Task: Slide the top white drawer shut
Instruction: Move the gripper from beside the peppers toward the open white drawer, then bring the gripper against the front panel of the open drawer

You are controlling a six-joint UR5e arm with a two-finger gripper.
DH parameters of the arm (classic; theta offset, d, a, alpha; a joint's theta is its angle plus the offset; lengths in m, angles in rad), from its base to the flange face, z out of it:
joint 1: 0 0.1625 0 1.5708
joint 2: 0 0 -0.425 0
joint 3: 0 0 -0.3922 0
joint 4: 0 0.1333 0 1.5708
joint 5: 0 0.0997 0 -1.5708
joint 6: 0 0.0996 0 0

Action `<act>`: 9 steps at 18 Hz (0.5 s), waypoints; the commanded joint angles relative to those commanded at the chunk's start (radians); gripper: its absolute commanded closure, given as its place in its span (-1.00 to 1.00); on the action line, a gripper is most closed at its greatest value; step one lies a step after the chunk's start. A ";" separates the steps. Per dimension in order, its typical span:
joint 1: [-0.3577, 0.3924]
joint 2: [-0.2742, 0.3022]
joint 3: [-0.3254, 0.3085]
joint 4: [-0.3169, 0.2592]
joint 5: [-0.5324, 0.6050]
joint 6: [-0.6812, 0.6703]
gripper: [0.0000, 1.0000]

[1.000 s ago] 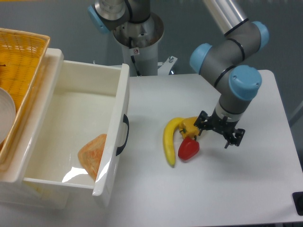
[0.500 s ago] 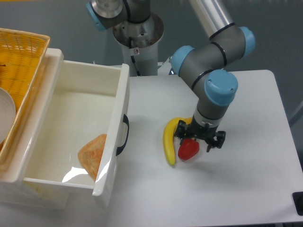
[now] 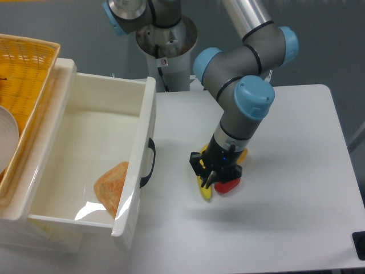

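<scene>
Meanwhile we hung our black two-finger gripper over the yellow banana; the glossy white top drawer stood open; jaw state unclear.

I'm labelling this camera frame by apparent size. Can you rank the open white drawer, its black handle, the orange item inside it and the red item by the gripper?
1. The top white drawer, by far.
2. The orange item.
3. The black handle, long but thin.
4. The red item, though the gripper hides part of it, so its place against the handle is unsure.
</scene>
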 joint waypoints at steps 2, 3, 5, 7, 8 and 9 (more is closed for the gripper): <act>-0.011 0.000 0.005 -0.031 -0.006 0.000 1.00; -0.009 0.002 0.005 -0.043 -0.006 0.000 1.00; -0.008 0.002 0.005 -0.075 -0.005 0.003 1.00; -0.009 0.012 0.008 -0.106 -0.005 0.006 1.00; -0.011 0.017 0.008 -0.117 -0.005 0.006 1.00; -0.012 0.018 0.005 -0.127 -0.005 0.006 1.00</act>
